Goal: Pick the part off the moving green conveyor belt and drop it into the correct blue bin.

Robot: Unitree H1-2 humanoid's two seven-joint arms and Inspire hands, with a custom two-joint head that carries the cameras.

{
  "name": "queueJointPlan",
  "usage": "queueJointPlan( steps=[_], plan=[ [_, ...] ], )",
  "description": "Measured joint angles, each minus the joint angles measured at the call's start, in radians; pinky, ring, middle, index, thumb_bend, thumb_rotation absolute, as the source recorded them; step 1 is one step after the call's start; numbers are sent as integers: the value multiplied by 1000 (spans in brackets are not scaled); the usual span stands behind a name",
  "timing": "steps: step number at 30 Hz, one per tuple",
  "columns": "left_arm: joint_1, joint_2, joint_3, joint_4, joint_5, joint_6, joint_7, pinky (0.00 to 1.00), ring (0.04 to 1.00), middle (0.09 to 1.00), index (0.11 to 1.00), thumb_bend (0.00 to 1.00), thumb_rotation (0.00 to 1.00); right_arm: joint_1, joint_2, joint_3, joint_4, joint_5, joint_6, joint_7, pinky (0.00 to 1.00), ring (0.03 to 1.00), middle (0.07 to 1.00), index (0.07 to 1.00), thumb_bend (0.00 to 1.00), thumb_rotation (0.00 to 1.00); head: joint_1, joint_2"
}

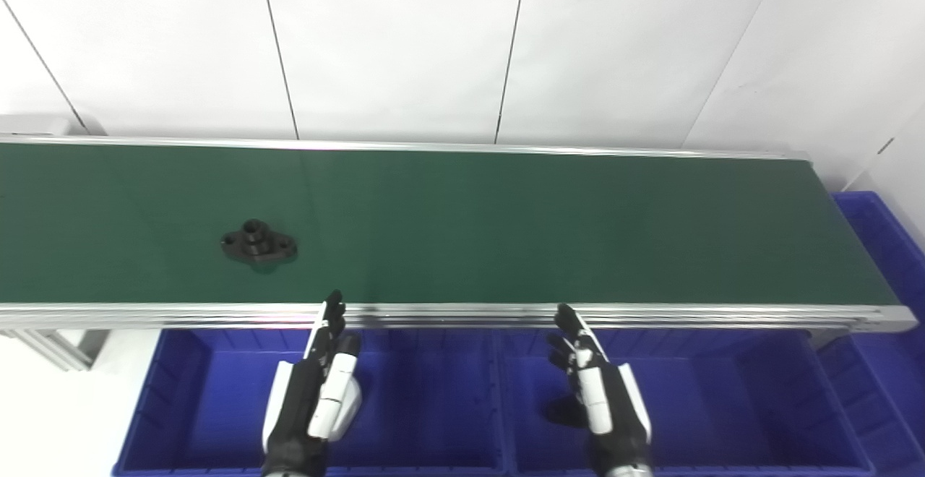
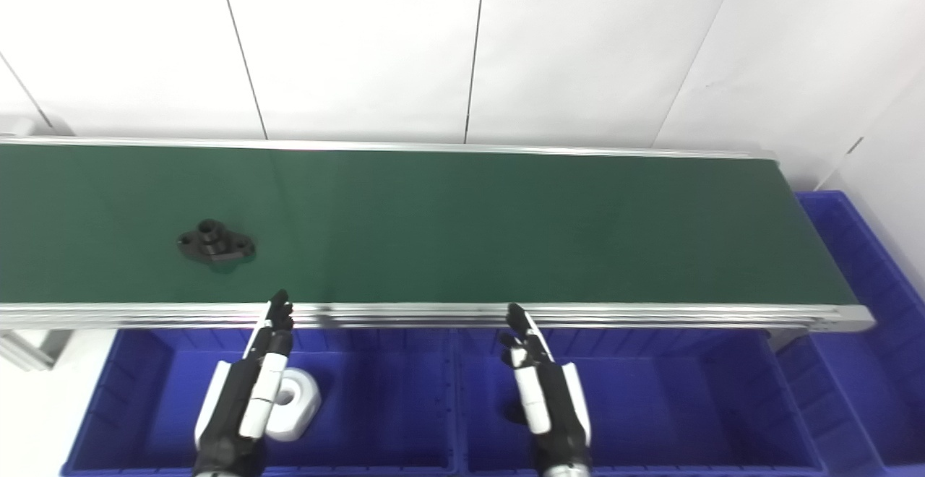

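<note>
I see both robot hands empty, fingers spread: left robot hand point(image 1: 314, 397) and right robot hand point(image 1: 600, 390) over blue bins point(image 1: 433, 405); black part point(image 1: 259, 243) on green belt point(image 1: 506, 224).

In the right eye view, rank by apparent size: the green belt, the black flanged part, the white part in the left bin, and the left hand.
1. green conveyor belt
2. left hand
3. black flanged part and white part: look alike; the white one is partly hidden and nearer, so unranked.
</note>
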Motion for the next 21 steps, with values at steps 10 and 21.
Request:
queueJointPlan(
  steps=[10,21],
  plan=[
    [2,7,-6,95,25,-93,35,953,976,1000,1000,459,802,13,-43,-36,101,63,-97,32,964,951,982,972,913,1000,129,-101],
    [-3,9,-6,146,22,-151,52,937,980,1000,1000,430,684,10,-62,-52,154,90,-135,63,1000,986,1000,1000,846,1000,189,-138]
  ],
)
